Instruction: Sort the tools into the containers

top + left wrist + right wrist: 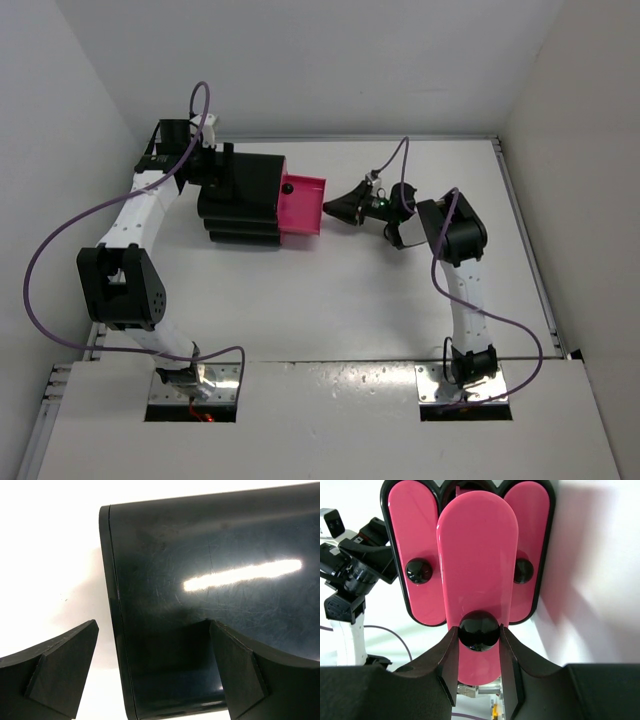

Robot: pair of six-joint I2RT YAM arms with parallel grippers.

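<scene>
The white table (340, 300) carries the black cabinet (245, 200) toward its far left, one pink drawer (300, 205) pulled out

Near the far left corner of the tabletop, glossy black boxy cabinet (240, 205), fronts turned toward the right edge. Three oblong magenta-pink drawers one above another: middle drawer (477, 555) pulled out, round black knob (479, 630) foremost; outer drawers (415, 530) pushed in.

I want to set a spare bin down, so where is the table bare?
Bare: the white table between black cabinet and arm bases, and its far right corner. Crowded: at the pulled-out pink drawer, where the right tool clamps its knob, and at the cabinet's back, by the left tool.
</scene>
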